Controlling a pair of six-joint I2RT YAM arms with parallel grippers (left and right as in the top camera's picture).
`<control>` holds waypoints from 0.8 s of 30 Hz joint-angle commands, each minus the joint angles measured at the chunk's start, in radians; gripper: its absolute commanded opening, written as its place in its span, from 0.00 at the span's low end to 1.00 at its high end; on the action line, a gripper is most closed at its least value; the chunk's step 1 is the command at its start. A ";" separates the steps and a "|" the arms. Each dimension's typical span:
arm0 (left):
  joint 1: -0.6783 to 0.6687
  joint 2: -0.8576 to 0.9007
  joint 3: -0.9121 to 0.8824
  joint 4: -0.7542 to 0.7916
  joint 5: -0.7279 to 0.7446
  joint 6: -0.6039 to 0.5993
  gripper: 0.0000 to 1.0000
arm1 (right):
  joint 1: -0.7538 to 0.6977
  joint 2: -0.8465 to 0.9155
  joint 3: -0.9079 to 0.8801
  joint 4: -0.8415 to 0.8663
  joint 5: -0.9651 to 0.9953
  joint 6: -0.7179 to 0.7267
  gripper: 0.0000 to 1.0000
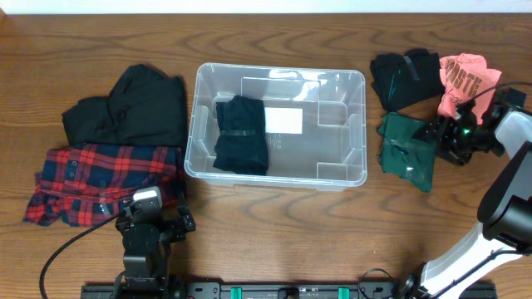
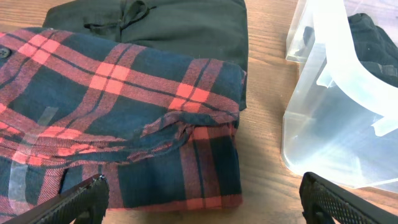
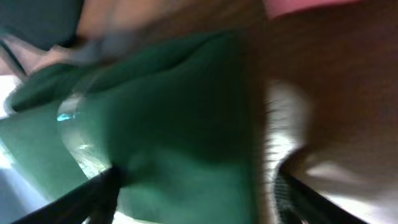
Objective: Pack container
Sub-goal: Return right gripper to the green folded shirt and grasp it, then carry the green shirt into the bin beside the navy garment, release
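Left tool (image 2: pixel 208 202) spread, near plaid shirt (image 2: pixel 124 112); container (image 1: pixel 281 68) label (image 1: pixel 283 121) white, seemingly blank.

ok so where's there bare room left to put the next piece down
Inside the container, the right half beside the folded black garment is bare. The table in front of it is free too. Crowded: plaid shirt to the left, green garment by the right gripper.

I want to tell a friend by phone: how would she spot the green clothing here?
Find the clear container in the middle of the table and look to its right, where three folded garments lie together. The green garment sits lowest in the overhead view, below the black garment and the coral-pink garment; it alone is dark green.
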 commanded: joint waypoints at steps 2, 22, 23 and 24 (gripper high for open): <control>0.005 -0.007 -0.013 0.001 -0.005 0.013 0.98 | 0.040 0.035 -0.013 0.003 -0.003 -0.013 0.55; 0.005 -0.007 -0.013 0.001 -0.005 0.013 0.98 | 0.221 -0.768 -0.011 -0.132 -0.071 0.083 0.01; 0.005 -0.007 -0.013 0.001 -0.005 0.013 0.98 | 0.260 -0.815 -0.011 -0.114 -0.071 0.118 0.01; 0.005 -0.007 -0.013 0.001 -0.005 0.013 0.98 | 0.296 -0.848 -0.011 -0.098 -0.071 0.150 0.01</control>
